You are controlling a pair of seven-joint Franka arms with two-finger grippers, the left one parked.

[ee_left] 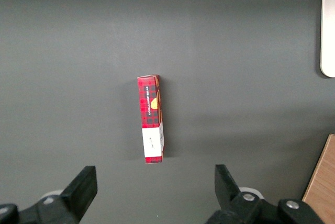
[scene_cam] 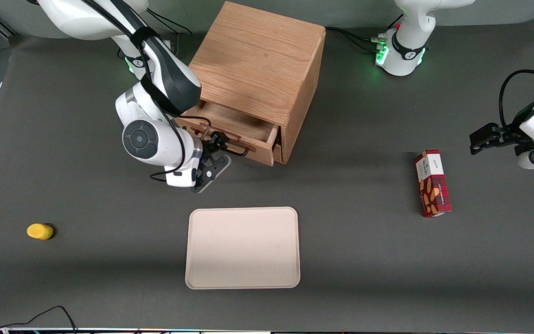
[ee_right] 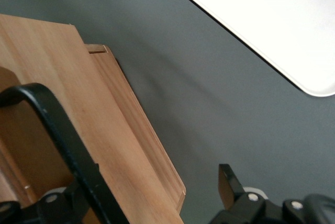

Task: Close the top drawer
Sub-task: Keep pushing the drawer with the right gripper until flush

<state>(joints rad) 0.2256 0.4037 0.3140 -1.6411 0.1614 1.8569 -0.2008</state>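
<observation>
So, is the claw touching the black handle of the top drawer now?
Cannot tell. In the right wrist view the handle passes the claw close to one finger, yet neither contact nor gap shows.

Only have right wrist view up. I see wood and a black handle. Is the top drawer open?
Observer: Yes. The top drawer is pulled partly out of the cabinet; the part that shows looks empty.
Operator: Where's the tool?
Observer: The tool is at the drawer front by the handle, fingers open.
Operator: Anything else on the table?
Observer: A red box lies toward the parked arm's end, apart from the cabinet.
</observation>
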